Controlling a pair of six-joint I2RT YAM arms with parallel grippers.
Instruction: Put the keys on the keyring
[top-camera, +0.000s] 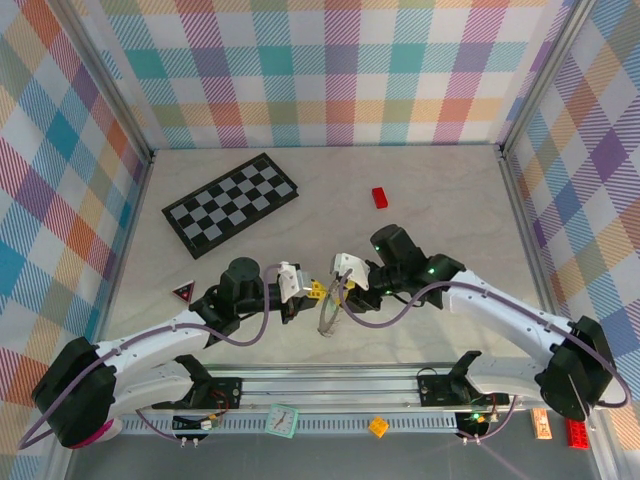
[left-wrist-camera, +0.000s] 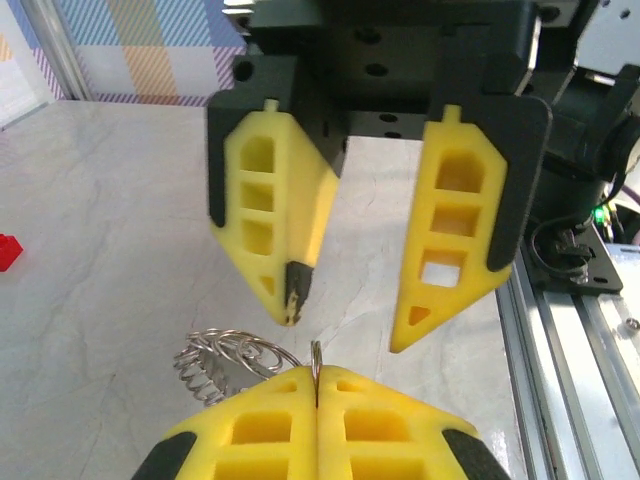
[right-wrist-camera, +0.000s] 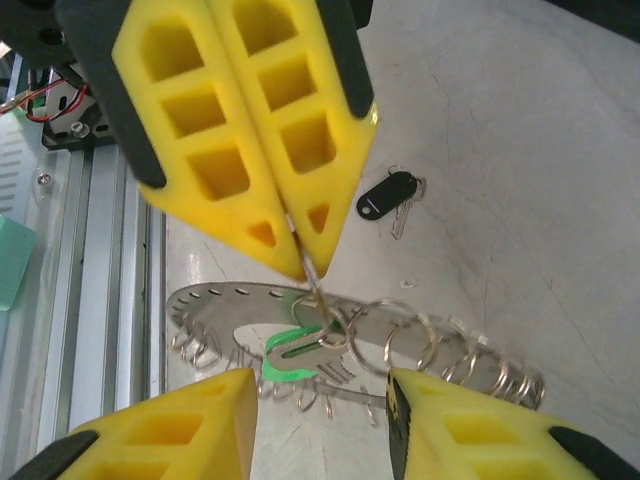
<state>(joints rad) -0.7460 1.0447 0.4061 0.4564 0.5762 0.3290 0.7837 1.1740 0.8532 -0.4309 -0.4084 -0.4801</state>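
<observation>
Presently: left gripper (right-wrist-camera: 303, 262) is closed, its yellow fingers pinching one thin wire loop that stands up from the wide silvery-grey metal keyring with the jagged rim (right-wrist-camera: 215, 300). Likely reason: it holds the loop up off the pale marbled table (right-wrist-camera: 520, 150) so a key can be worked onto it.

Right gripper (left-wrist-camera: 347, 332) sits directly across the keyring from the left one, jaws apart, nothing seen held between them. It is probably placed to fetch or guide a key.

Keyring lies beneath both grippers. In the right wrist view its long axis runs side to side, with small split rings along its edge and at both ends.

Bright green-headed key (right-wrist-camera: 290, 352) rests over the keyring's central hole, lengthwise along it, apparently hooked to the pinched loop.

Black-headed key (right-wrist-camera: 388, 194) lies loose near the keyring, apart from it and at an angle to it. Judged not yet threaded.
</observation>
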